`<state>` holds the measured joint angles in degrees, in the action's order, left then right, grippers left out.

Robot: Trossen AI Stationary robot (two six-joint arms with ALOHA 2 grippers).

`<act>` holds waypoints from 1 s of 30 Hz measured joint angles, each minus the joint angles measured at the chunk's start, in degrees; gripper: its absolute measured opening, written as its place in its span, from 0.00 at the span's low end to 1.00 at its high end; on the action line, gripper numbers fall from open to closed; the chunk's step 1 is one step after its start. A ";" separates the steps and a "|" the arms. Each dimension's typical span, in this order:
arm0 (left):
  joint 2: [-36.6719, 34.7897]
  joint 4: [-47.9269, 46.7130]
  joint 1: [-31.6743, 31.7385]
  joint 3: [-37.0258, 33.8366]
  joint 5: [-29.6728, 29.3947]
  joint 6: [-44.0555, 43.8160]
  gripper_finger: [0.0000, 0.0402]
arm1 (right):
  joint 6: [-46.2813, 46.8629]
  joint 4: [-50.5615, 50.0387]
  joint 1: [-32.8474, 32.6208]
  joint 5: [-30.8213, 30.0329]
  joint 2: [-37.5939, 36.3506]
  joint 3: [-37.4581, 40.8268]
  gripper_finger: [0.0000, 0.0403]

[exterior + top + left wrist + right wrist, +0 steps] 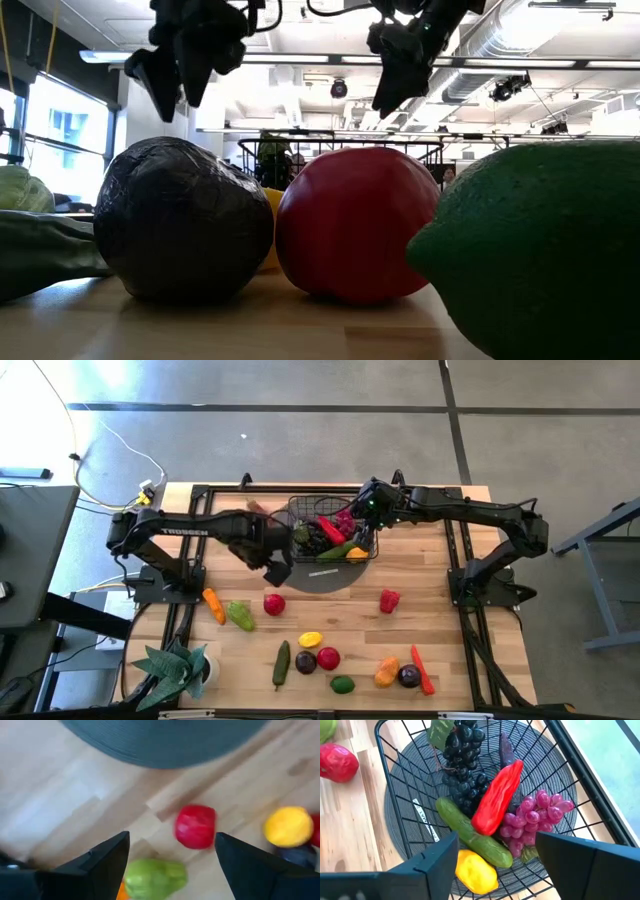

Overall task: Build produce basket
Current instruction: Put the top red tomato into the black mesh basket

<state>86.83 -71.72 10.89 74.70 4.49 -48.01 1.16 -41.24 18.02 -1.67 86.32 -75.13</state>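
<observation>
The black wire basket (332,532) stands on a round grey mat (322,576) at the table's far middle. It holds dark grapes (462,755), a red pepper (496,797), a cucumber (472,832), a yellow fruit (476,870) and pink grapes (537,815). My right gripper (364,512) hangs open above the basket's right side, touching nothing. My left gripper (278,570) is open and empty, raised above the table left of the mat. Below it lie a red apple (195,826) and a green pepper (155,877).
Loose produce lies on the near half: a carrot (213,604), red apple (273,603), red pepper (389,600), yellow fruit (311,640), cucumber (281,663), plum (305,661), lime (342,684), orange pepper (387,672). A potted plant (175,670) stands near left.
</observation>
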 joint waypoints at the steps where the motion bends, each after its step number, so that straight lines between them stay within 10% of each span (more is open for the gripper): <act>1: 0.00 0.77 -0.85 0.00 0.22 -0.76 0.71 | -0.11 -0.02 0.00 -0.02 0.00 0.00 0.62; 30: 9.79 11.14 -14.43 -4.47 -0.02 -13.13 0.71 | 1.71 -0.17 -0.02 -0.02 0.04 0.04 0.62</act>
<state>96.62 -60.58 -3.54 70.23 4.47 -61.14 2.87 -41.41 18.00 -1.69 86.37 -75.09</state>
